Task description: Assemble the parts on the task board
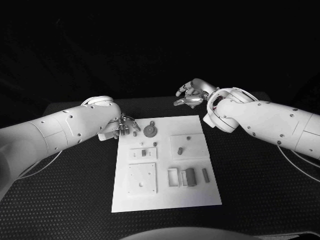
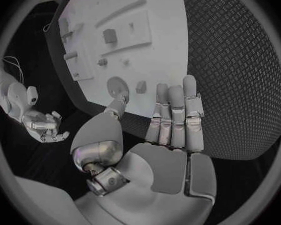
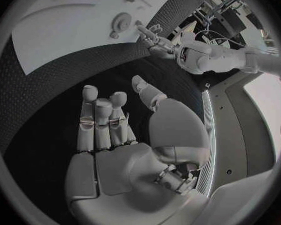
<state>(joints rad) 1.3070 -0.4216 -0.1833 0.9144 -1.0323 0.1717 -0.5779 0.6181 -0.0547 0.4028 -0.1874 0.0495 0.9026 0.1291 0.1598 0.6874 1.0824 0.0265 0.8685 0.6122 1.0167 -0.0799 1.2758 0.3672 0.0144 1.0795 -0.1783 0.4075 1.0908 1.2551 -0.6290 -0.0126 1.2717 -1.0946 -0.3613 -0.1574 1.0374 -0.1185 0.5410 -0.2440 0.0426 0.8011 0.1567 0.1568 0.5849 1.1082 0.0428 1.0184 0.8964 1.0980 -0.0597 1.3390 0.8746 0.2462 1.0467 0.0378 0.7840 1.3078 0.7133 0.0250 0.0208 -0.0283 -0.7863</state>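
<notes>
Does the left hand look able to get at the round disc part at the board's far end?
Probably yes: the left hand hovers open beside the round disc part, with nothing between them.

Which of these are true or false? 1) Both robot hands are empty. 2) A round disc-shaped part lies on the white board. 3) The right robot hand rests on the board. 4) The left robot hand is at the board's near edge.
1) True: the left robot hand and right robot hand hold nothing.
2) True: the round part lies on the task board.
3) False: it is over the black table, beyond the board's far edge.
4) False: it is at the far left corner.
</notes>
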